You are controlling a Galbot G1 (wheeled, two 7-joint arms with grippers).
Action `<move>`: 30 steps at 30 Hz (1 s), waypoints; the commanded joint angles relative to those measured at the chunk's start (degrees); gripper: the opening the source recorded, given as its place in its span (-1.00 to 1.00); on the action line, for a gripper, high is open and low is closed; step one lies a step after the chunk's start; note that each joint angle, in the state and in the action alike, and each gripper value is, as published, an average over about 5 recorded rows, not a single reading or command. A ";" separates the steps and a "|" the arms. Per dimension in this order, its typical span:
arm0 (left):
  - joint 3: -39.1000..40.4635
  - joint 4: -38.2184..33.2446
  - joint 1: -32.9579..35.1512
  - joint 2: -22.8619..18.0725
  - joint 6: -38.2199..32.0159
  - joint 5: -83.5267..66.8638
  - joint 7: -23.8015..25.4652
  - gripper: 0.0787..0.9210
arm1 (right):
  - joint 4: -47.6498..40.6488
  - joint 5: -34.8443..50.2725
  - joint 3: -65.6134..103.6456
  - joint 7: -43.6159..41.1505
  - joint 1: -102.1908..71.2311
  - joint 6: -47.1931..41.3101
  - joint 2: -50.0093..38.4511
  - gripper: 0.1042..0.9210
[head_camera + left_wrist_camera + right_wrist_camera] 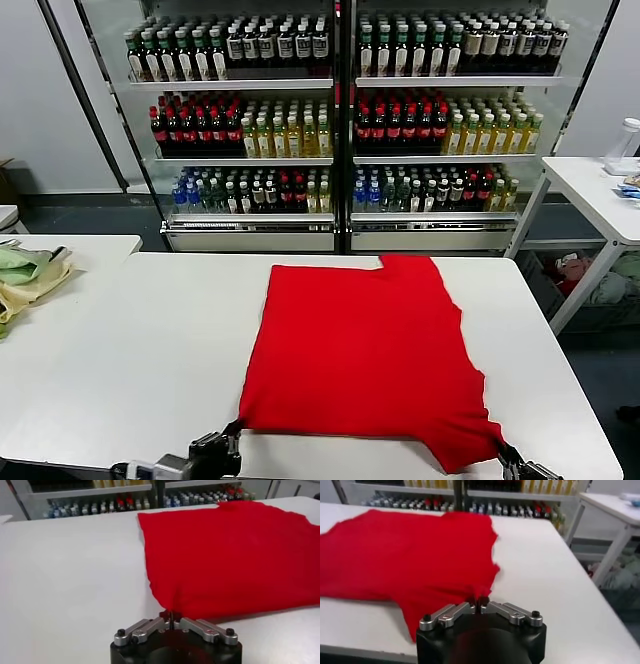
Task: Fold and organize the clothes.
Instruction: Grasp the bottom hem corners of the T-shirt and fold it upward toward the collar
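A bright red T-shirt point(360, 350) lies spread flat on the white table point(130, 360), plain side up, with no print showing. At the table's front edge my left gripper point(236, 428) is shut on the shirt's near left corner point(170, 611). My right gripper point(503, 450) is shut on the near right corner, where the red cloth point(477, 592) is pinched between its jaws. In the left wrist view the gripper point(171, 617) holds a small peak of fabric; in the right wrist view the gripper point(478, 601) does the same. Both corners are pulled slightly toward me.
A pale green and yellow cloth pile point(25, 275) lies on a side table at the far left. Behind the table stand drink coolers point(340, 120) full of bottles. Another white table point(600, 195) stands at the right, with a basket of cloths point(590, 285) beneath it.
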 commanded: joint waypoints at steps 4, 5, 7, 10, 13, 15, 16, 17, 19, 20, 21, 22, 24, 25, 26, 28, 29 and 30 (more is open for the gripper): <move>-10.84 -9.39 18.33 3.26 -0.37 -0.89 -2.04 -0.99 | 3.93 0.33 2.84 0.35 -1.59 0.64 -1.23 -0.95; -10.80 -9.86 18.75 3.17 -0.37 -0.93 -2.37 -0.99 | 3.88 0.71 2.64 0.91 1.02 0.21 -1.68 -0.95; -11.10 -10.76 18.19 2.93 -0.52 -1.01 -2.73 -0.99 | 3.10 1.33 1.53 2.06 6.99 -0.94 -2.46 -0.95; -11.73 -10.35 10.82 2.91 -0.25 -3.59 -1.85 -0.99 | 0.60 1.37 -0.94 3.13 14.57 -2.50 -3.37 -0.95; -10.64 -5.37 -0.80 2.48 0.42 -6.38 1.93 -0.99 | -2.44 1.16 -3.28 3.81 19.24 -3.42 -4.10 -0.95; -9.05 -0.39 -7.08 1.69 0.38 -6.32 4.69 -0.99 | -4.43 0.79 -5.24 4.24 22.27 -4.00 -4.20 -0.95; -8.12 2.05 -9.63 1.22 0.35 -6.18 5.80 -0.99 | -5.39 0.47 -6.31 4.45 23.68 -4.29 -4.14 -0.95; -7.10 4.16 -11.76 0.70 0.32 -6.10 6.26 -0.99 | -6.25 0.14 -7.40 4.59 24.97 -4.55 -4.02 -0.95; -5.02 7.39 -14.73 -0.38 0.12 -5.80 7.10 -0.99 | -7.93 -0.67 -9.56 4.82 27.31 -5.01 -3.71 -0.95; -4.09 8.72 -15.88 -0.79 0.01 -5.53 7.55 -0.99 | -8.64 -1.09 -10.53 4.88 28.28 -5.15 -3.55 -0.95; -3.19 9.91 -16.97 -1.23 -0.10 -5.17 7.98 -0.99 | -9.31 -1.46 -11.42 4.94 29.18 -5.29 -3.37 -0.95; -2.34 11.07 -18.07 -1.62 -0.20 -4.78 8.40 -0.99 | -9.97 -1.83 -12.21 5.00 30.05 -5.45 -3.16 -0.95; -1.09 13.11 -20.05 -2.17 -0.28 -4.11 9.24 -0.99 | -11.10 -2.44 -13.47 5.13 31.46 -5.72 -2.63 -0.95; -0.63 14.01 -20.97 -2.35 -0.31 -3.88 9.64 -0.99 | -11.60 -2.69 -14.02 5.21 32.02 -5.81 -2.36 -0.95; -0.25 14.80 -21.84 -2.46 -0.33 -3.68 10.04 -0.99 | -12.08 -3.06 -14.58 5.31 32.54 -5.86 -2.06 -0.95; 0.26 15.99 -22.99 -2.49 -0.40 -3.32 10.87 -0.99 | -12.81 -3.77 -15.63 5.48 33.34 -5.91 -1.51 -0.95; 0.46 16.43 -23.44 -2.46 -0.43 -3.14 11.31 -0.99 | -13.07 -4.08 -16.08 5.56 33.72 -5.94 -1.32 -0.95; 0.65 16.83 -23.86 -2.43 -0.46 -2.92 11.72 -0.99 | -13.35 -4.39 -16.55 5.64 34.18 -5.97 -1.16 -0.95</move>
